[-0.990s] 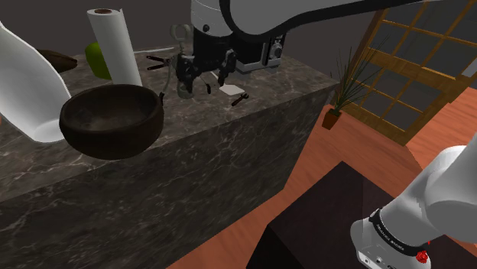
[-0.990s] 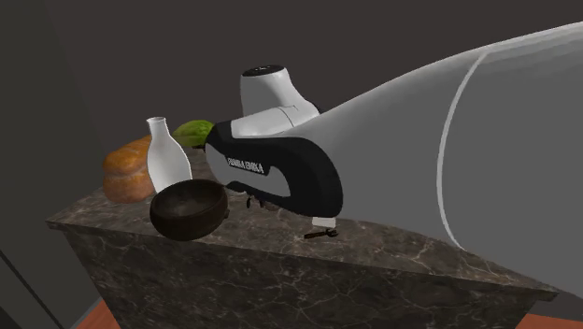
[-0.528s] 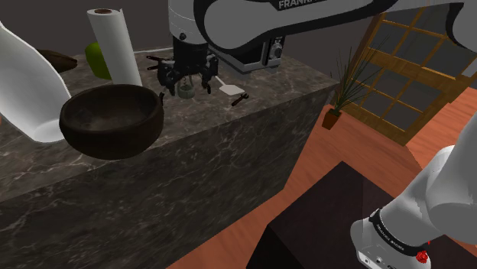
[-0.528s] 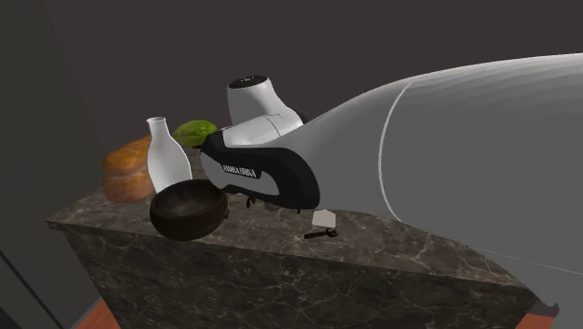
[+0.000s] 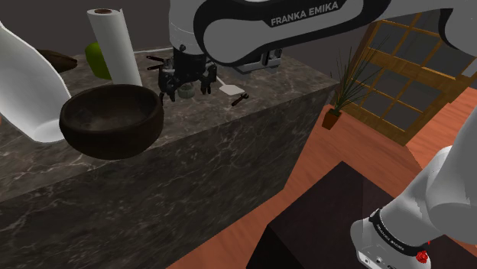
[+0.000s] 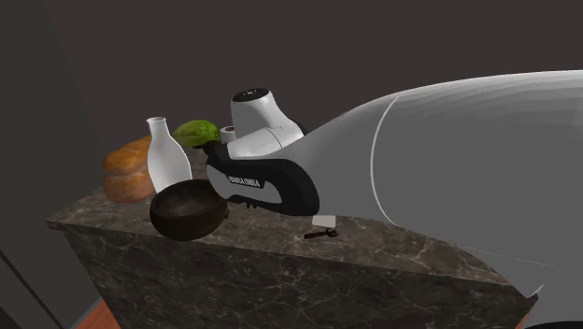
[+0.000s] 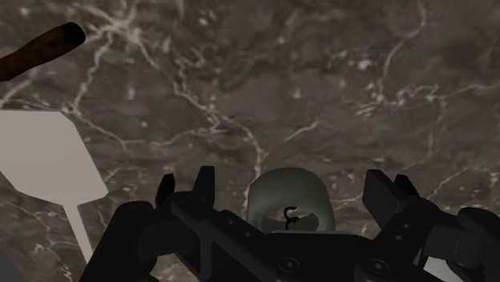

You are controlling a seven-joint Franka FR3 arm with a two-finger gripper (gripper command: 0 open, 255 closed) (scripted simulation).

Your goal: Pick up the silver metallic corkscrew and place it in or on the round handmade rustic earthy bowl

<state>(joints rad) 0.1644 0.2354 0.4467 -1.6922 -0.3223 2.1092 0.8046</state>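
The corkscrew is a small grey rounded piece with a dark spiral, standing on the dark marble counter. My black gripper is low over it, open, with one finger on each side and a gap to each. In the shoulder view the gripper hangs over the corkscrew just beyond the bowl. The round dark brown bowl sits near the counter's front edge, at the shoulder view's left of the gripper. The arm hides the hand in the second exterior view, where the bowl shows.
A white spatula with a dark handle lies close beside the gripper. A white bottle, a paper towel roll, a green fruit and a loaf stand around the bowl. An appliance sits behind.
The arm has swung toward the shoulder view's left and the hand has come down over the corkscrew, fingers still apart. The bowl and other items have not moved.
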